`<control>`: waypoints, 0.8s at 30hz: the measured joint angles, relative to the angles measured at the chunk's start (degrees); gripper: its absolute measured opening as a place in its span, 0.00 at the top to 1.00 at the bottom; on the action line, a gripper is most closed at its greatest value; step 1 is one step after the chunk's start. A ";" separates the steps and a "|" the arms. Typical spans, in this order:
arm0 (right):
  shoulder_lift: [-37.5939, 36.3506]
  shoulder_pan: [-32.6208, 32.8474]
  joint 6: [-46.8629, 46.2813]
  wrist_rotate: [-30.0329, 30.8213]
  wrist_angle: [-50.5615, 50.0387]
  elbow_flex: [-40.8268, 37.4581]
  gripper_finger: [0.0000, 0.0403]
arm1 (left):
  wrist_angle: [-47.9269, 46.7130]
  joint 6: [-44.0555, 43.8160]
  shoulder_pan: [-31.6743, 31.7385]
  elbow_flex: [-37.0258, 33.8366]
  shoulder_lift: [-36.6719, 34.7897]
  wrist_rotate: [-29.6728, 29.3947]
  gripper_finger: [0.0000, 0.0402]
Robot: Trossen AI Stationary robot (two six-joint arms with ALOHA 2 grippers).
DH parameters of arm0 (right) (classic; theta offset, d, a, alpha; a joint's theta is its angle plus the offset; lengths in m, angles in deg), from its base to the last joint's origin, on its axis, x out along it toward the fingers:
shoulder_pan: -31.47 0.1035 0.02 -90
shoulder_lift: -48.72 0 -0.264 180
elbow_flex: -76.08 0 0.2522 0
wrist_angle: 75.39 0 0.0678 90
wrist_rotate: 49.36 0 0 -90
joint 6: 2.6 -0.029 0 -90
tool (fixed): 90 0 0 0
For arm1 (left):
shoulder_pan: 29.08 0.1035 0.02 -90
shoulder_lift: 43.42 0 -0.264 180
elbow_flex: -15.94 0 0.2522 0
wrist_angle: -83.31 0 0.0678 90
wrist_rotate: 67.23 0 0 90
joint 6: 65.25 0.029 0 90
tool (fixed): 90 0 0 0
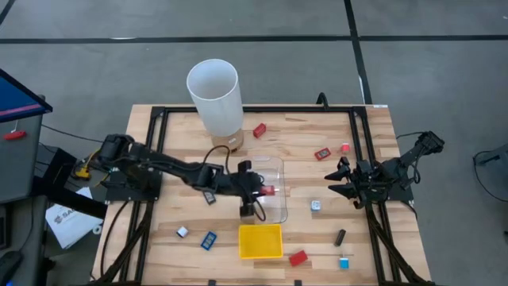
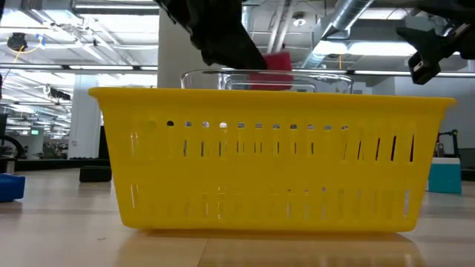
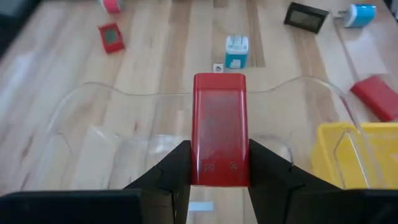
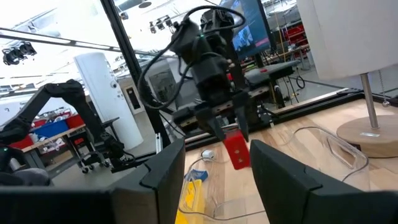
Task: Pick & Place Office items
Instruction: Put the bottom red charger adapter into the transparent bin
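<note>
My left gripper [image 3: 219, 150] is shut on a red blocky office item [image 3: 219, 124] above the clear plastic bin [image 1: 278, 171]; the high view shows the red item [image 1: 268, 191] over the bin. The low view shows the same red item [image 2: 278, 62] above the bin's rim, behind the yellow tray [image 2: 271, 159]. My right gripper [image 4: 214, 177] waits open near the table's right edge, touching nothing. Other small items lie flat on the table: red [image 1: 259, 129], red [image 1: 321, 154], pink [image 1: 345, 148], white [image 1: 316, 205], black [image 1: 340, 236], blue [image 1: 208, 240]. My left gripper pinches the red item between its two fingers [image 3: 177, 168], at the item's rear end [image 3: 217, 171]. The fingers come from above, pointing down, as the right wrist view shows. The item [image 4: 236, 151] sticks out below the fingertips, lifted clear above the bin.
A tall white cylinder [image 1: 214, 94] stands on a wooden base at the table's far side. The yellow tray [image 1: 260, 241] sits near the front edge, just in front of the bin. More items, red [image 1: 298, 257] and blue [image 1: 344, 262], lie near the front right.
</note>
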 joint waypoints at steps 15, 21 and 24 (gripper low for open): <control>0.01 0.00 0.00 -0.03 -0.21 0.00 0.57 | -0.65 -0.64 5.16 -0.04 3.53 10.48 0.71; 0.00 0.00 -0.05 -0.04 -0.94 0.00 0.57 | 1.54 -0.64 5.79 0.50 7.95 10.40 0.71; 0.01 0.00 -0.17 -0.04 -1.27 0.00 0.57 | 1.50 -0.89 6.19 0.57 9.01 10.37 0.71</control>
